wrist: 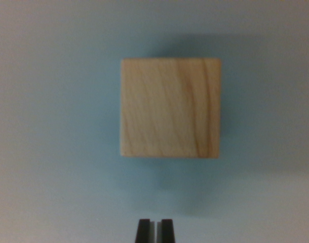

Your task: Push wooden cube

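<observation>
The end effector (155, 230) shows at the bottom edge of the wrist view as two dark fingertips nearly pressed together, only a thin pale slit between them, clenched on nothing and touching nothing. Above it, apart from the tips, the wooden cube (170, 108) sits on the pale blue-grey desk (53, 126), just right of centre, its grain running vertically. No writing shows on it.

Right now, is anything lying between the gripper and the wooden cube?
Nothing visible. The gripper sits at the bottom edge of the wrist view, fingertips nearly together, and only bare pale blue surface separates it from the wooden cube above it in the picture. No other object shows around the cube.
</observation>
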You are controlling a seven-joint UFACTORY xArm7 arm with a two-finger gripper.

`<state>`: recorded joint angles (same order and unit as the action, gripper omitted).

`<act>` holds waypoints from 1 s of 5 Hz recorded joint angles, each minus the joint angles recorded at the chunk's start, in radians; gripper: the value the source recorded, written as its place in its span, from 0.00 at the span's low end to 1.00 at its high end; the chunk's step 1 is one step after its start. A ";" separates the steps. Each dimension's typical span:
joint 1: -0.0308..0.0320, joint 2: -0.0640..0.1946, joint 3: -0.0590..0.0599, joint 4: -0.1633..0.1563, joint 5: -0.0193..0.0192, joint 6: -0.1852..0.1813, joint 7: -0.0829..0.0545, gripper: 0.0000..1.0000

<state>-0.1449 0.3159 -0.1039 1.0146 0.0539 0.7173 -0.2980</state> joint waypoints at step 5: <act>-0.0071 0.019 -0.008 -0.030 0.0029 -0.043 -0.017 0.00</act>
<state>-0.1521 0.3345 -0.1117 0.9842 0.0567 0.6739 -0.3146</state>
